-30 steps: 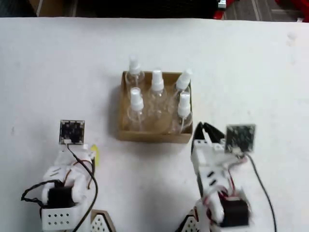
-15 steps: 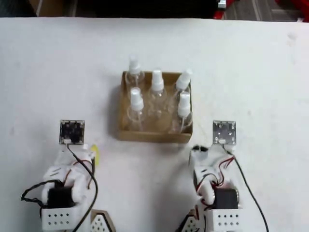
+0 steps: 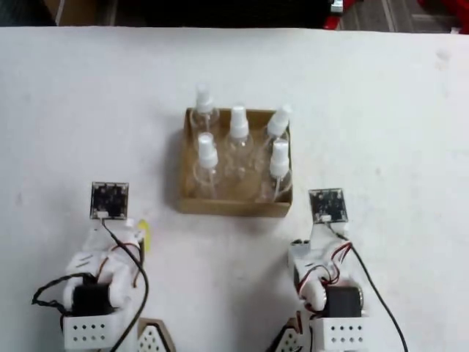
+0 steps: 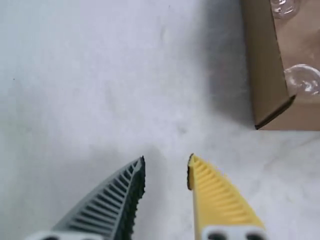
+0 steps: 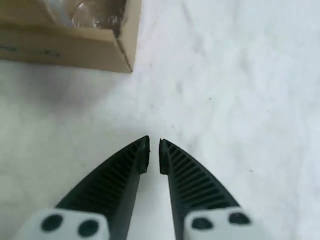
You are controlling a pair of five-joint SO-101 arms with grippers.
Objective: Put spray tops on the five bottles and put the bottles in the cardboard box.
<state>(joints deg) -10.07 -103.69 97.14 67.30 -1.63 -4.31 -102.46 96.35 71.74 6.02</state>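
Count: five clear bottles [image 3: 239, 128], all standing in the box. Five white spray tops [image 3: 207, 144], one per bottle. One cardboard box [image 3: 234, 206]. Two arms [image 3: 95, 290]. Two pincers: left pincer [image 4: 166, 167], right pincer [image 5: 154, 150]. One tabletop [image 3: 381, 110].

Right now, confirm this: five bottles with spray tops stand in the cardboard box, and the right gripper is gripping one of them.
Wrong on the grip. The right gripper holds nothing: the right wrist view shows its jaws shut over bare table, clear of the cardboard box. The five bottles with spray tops do stand in the box.
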